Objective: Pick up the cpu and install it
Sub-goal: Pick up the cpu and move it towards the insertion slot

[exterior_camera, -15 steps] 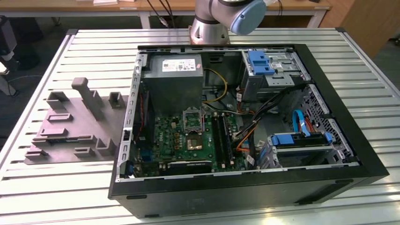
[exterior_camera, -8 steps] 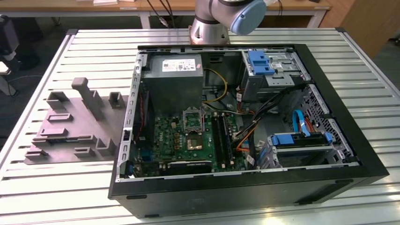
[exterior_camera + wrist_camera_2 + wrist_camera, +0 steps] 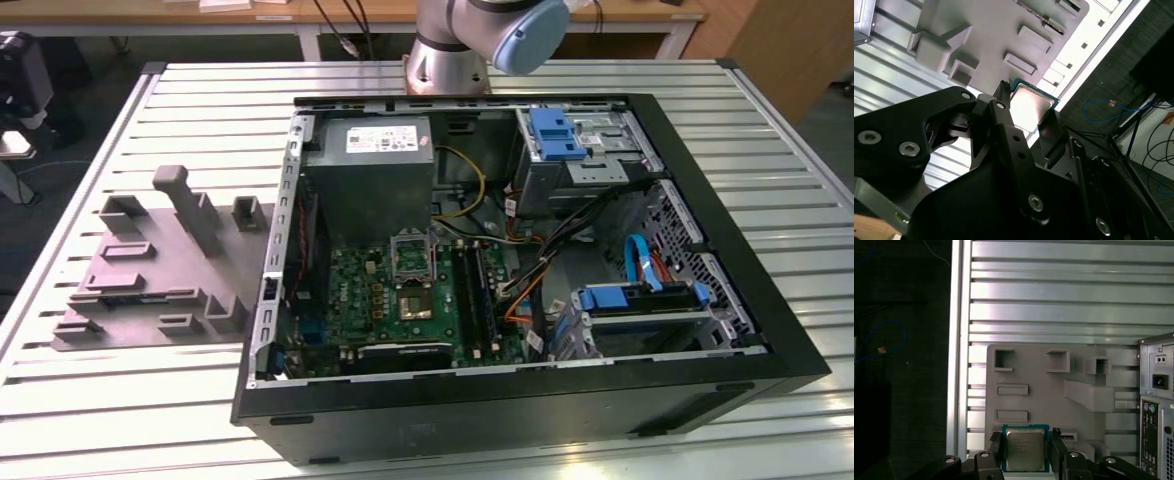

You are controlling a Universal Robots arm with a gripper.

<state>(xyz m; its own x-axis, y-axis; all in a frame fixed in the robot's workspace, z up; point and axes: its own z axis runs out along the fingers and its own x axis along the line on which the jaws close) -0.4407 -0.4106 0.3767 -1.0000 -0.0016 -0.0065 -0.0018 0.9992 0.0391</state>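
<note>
Cpu [image 3: 1025, 450] is clamped by two opposite edges between the closed-in fingers [image 3: 995, 447] of the gripper [image 3: 1025, 441], above the grey fixture tray [image 3: 1054, 390].

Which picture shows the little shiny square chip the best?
The first wrist view. There the cpu faces the camera, nearly all its silvery top showing between the fingers of the gripper. In the second wrist view the cpu is tilted, glaring, and partly covered by a finger.
</note>
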